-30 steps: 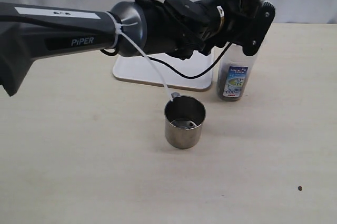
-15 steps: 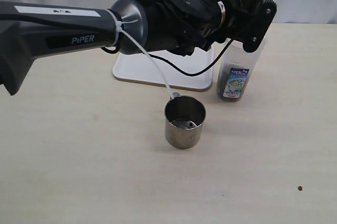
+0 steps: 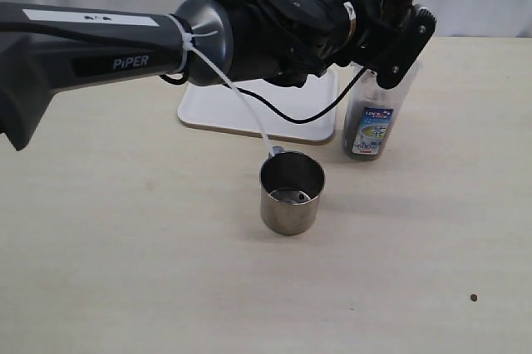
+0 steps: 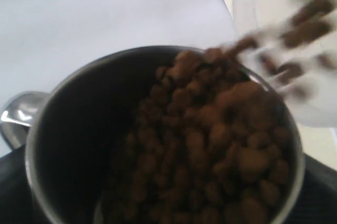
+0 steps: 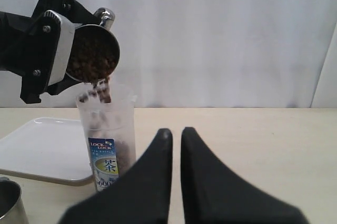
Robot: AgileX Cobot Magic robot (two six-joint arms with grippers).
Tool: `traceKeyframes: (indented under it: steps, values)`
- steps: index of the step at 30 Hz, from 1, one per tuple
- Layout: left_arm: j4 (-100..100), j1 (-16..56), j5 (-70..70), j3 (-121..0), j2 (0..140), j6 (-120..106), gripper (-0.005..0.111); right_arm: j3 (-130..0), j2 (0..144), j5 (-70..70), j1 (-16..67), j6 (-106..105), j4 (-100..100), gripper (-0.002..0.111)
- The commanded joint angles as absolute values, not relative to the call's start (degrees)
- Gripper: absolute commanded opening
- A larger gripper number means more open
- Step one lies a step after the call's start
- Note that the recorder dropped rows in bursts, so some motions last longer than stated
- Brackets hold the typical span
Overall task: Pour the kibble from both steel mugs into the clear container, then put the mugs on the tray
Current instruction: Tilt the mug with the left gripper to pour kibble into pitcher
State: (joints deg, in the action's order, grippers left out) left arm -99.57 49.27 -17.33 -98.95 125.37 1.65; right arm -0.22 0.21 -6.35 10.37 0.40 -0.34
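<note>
**Near to far, exterior view.** At 4 o'clock from the scene's centre, a single dark-brown pellet (image 3: 474,297), likely a stray, lies loose on the pale counter (image 3: 125,271).

At the centre stands one short shiny stainless-steel mug (image 3: 292,192), upright and, as far as we can see, emptied. We judge its pour done, though it is not yet on the tray.

Behind it, at 1 o'clock, stands the tall translucent plastic container (image 3: 370,121) with a blue-and-white label. At 11 o'clock, just beside the container, lies the flat white rectangular tray (image 3: 249,109), carrying no mug.

Above the container's mouth the left pincer (image 3: 384,22) grasps the second steel mug (image 5: 95,50), tipped steeply. Small round dark-brown kibble (image 4: 210,145) streams over the mug's lip into the container, and a good heap sits in the mug.

The right pincer (image 5: 175,145) is clenched on nothing, high over the counter and facing the container.

We judge the task roughly half done. What is left is the rest of this pour and the setting of both mugs on the tray.
</note>
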Motion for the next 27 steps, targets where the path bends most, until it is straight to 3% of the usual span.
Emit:
traceKeyframes:
  steps: [1, 27]
  values:
    - [-99.95, 49.3, -18.27, -99.7, 125.2, 1.27, 0.0, 0.0, 0.0, -5.77, 10.17, 0.46, -0.4, 0.005]
    - [-99.95, 49.2, -15.92, -100.16, 125.33, -5.99, 0.0, 0.0, 0.0, -5.77, 10.17, 0.46, -0.4, 0.005]
